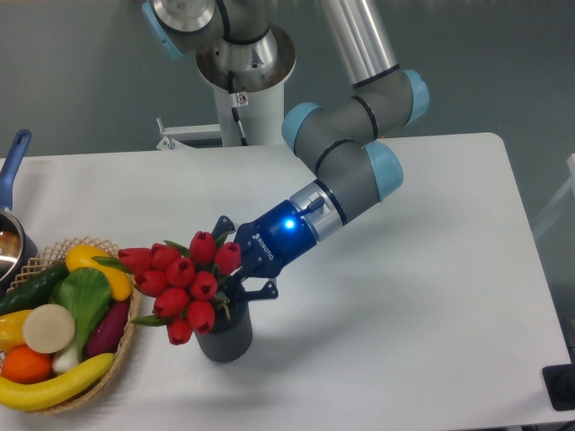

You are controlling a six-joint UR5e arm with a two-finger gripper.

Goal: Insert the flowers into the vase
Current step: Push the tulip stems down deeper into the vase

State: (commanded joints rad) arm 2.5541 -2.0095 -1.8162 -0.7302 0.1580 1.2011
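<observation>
The flowers (184, 278), a tight bunch of red tulip buds with green leaves, lean to the left over the vase (226, 339). Their stems go down into its round mouth. The vase is small, dark grey and ribbed, and stands upright near the table's front edge. My gripper (235, 274) reaches in from the upper right, just above the vase's rim, shut on the flowers at the base of the bunch. The buds hide the left part of the vase's mouth and the stems.
A wicker basket (126, 346) of fruit and vegetables sits just left of the vase, almost under the buds. A pot with a blue handle (13, 162) is at the left edge. The robot's base (243, 81) stands behind.
</observation>
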